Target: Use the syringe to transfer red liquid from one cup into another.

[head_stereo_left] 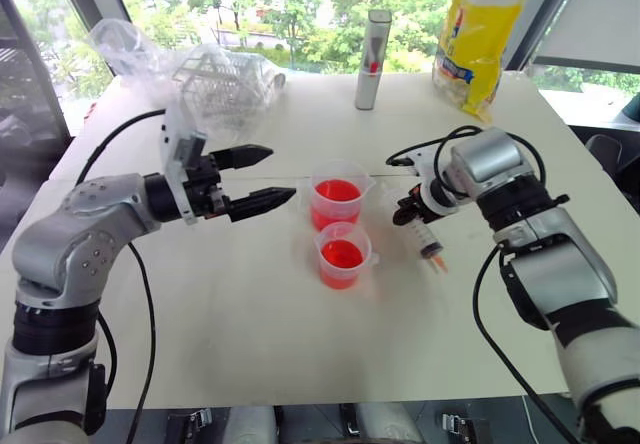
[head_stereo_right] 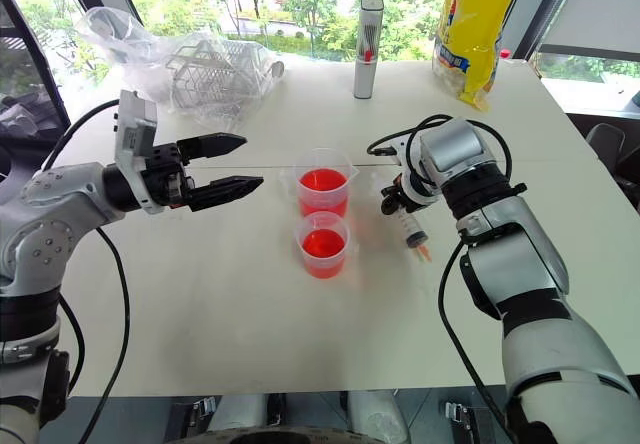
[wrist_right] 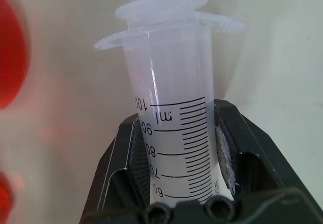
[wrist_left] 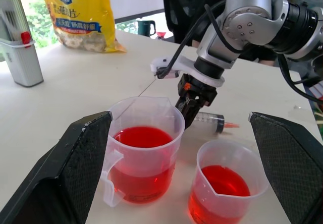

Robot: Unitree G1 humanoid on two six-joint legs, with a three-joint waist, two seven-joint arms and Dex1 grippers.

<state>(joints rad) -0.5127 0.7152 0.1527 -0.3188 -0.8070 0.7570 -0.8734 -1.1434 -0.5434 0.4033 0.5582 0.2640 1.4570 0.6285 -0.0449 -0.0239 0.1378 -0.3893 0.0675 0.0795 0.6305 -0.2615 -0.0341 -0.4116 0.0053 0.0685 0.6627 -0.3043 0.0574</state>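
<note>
At centre left the left gripper [head_stereo_left: 262, 177] hovers with its fingers spread wide and nothing between them. Two clear measuring cups [head_stereo_left: 340, 196] [head_stereo_left: 344, 254] of red liquid [head_stereo_left: 338, 191] stand mid-frame. Right of centre, the right gripper [head_stereo_left: 413, 210] clamps the syringe [head_stereo_left: 430, 239], which lies on the white table [head_stereo_left: 250, 344].

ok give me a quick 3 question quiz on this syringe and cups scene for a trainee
1. True or false: the right gripper is shut on the syringe.
2. How many cups hold red liquid?
3. The left gripper is: A) open, holding nothing B) shut on a cup C) holding the yellow bag

Key: 1 true; 2 two, the far cup and the near cup; 3 A
</note>
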